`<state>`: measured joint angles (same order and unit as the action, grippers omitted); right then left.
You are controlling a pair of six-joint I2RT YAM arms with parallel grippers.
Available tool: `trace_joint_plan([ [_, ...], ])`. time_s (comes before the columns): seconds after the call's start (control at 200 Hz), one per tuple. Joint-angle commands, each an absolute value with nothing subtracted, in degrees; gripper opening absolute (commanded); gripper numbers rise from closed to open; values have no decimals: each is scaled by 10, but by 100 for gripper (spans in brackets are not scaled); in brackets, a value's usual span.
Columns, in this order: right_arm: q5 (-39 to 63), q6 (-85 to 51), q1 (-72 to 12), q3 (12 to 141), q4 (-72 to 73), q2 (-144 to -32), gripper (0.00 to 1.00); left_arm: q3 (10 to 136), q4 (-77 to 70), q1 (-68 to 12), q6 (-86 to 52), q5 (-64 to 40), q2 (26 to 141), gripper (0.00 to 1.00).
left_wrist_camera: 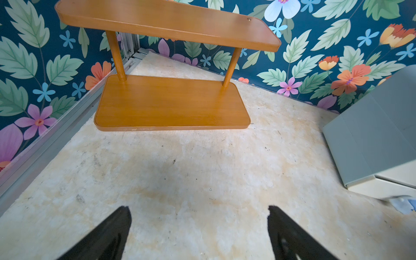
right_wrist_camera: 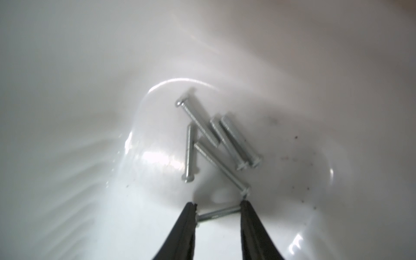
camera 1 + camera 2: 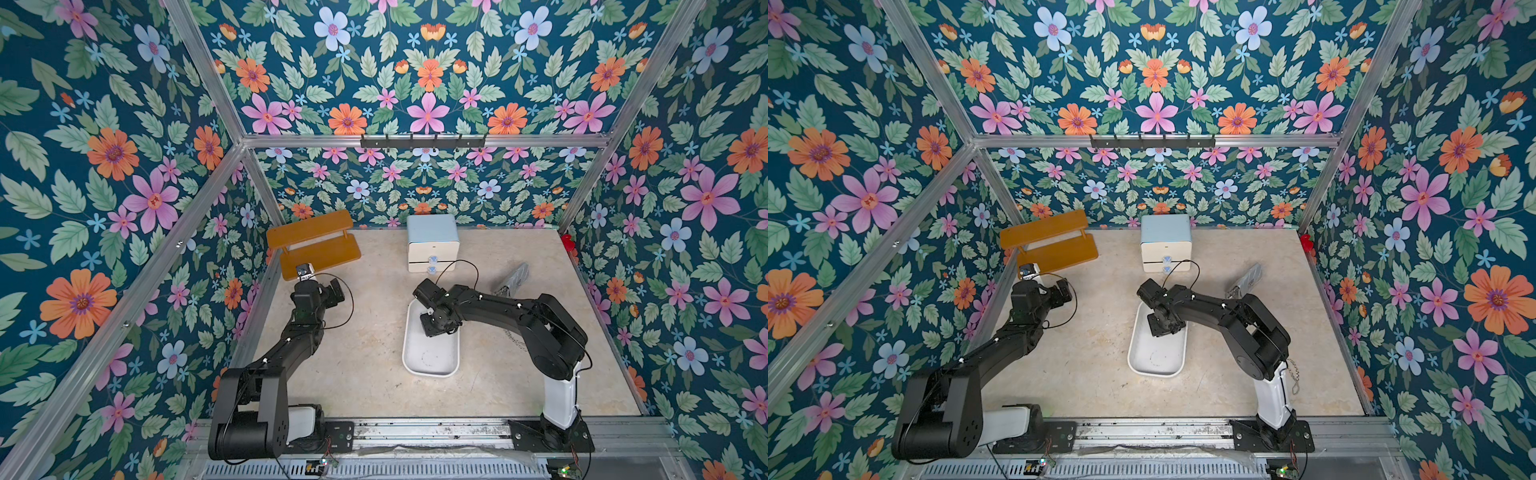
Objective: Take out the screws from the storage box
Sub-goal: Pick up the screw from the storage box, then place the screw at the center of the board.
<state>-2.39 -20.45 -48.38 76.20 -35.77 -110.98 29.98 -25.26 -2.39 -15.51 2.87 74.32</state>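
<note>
The storage box [image 3: 432, 357] sits in the middle of the table [image 3: 365, 374], with the right arm reaching down into its far half. It looks light and nothing braces it. If the fingertips press on the smooth floor, the whole tray would likely slide or rock and scatter what is inside.

The next risk is the loose pile. About 5 screws [image 2: 221, 168] lie crossed and touching just beyond the fingers, though blur makes the count uncertain. The head of the longest is just beside 1 fingertip, so a lift could catch it and drag it along.

The smallest and likeliest failure is the target screw [image 2: 219, 213]. It lies crosswise between the fingers, so it would be held end to end. A round metal shaft pinched by its ends can easily pivot, pop out or drop back.

The left gripper [image 1: 199, 209] is spread wide and empty. It hangs over bare table on the left, near the wooden shelf [image 1: 171, 103] and well apart from the tray.

The right gripper [image 2: 218, 206] has its jaws part-way apart, low inside the tray. The screw bridges the gap, with both ends at or against the fingers. I cannot tell whether it is truly clamped.
</note>
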Motion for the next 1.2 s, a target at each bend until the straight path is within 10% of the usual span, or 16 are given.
trace_joint_plan([
  [0.0,-13,-222,-484,767,-384,-1068,32,303,-253,-24,-154,31,742,99],
  [0.6,-80,-306,-327,565,-394,-787,33,273,-323,-26,-127,-62,733,99],
  [1.195,-54,-344,-302,461,-269,-900,32,291,-309,-25,-163,-58,746,99],
])
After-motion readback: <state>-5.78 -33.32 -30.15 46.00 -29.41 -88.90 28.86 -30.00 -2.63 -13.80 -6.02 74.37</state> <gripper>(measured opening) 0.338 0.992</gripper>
